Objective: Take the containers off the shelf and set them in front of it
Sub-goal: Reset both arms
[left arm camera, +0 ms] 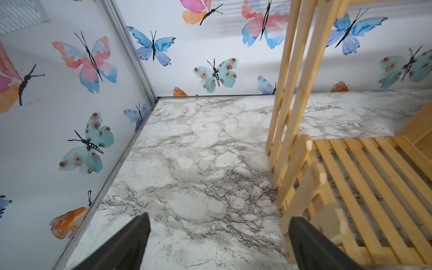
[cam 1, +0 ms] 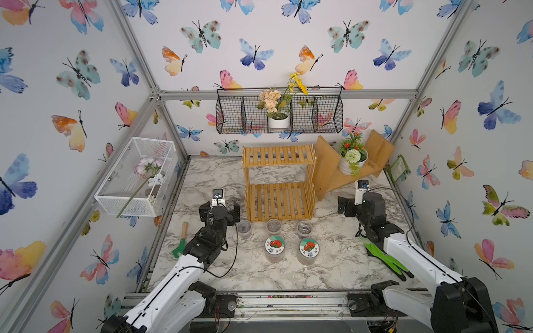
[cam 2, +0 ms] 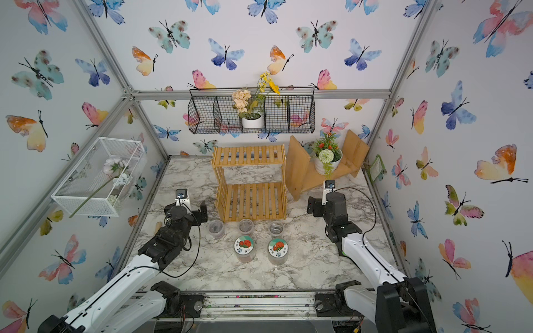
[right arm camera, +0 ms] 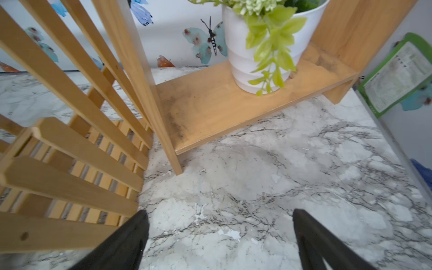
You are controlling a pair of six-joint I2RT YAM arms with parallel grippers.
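Bamboo shelf (cam 1: pixel 278 184), two slatted tiers, upright on the marble tabletop (cam 1: pixel 259 274). Both tiers are bare in both top views, with no container on either.

Containers: five, all upright on the tabletop before the shelf's front edge. Three small clear cups (cam 1: pixel 274 225) stand in a row just beside that edge and parallel to it. Two white-lidded jars (cam 1: pixel 275 245) form a second row beyond the cups, toward the arm bases. Cup contents are too dim to name.

Left gripper (left arm camera: pixel 218 216): jaws spread wide, empty, over bare marble beside the shelf's left posts, fingertips pointing to the back wall. The containers lie behind its fingertips and to its right. The end cup (cam 1: pixel 244 228) sits just beside its wrist, nearest of all.

Right gripper (right arm camera: pixel 219 211): jaws spread wide, empty, over bare marble to the right of the shelf, in front of the wooden board stand (right arm camera: pixel 233 105). The containers lie behind it and to its left, well apart.

Assessment: the task appears complete. Any withdrawal by the left arm likely needs care around the end cup; the right arm's path looks free.
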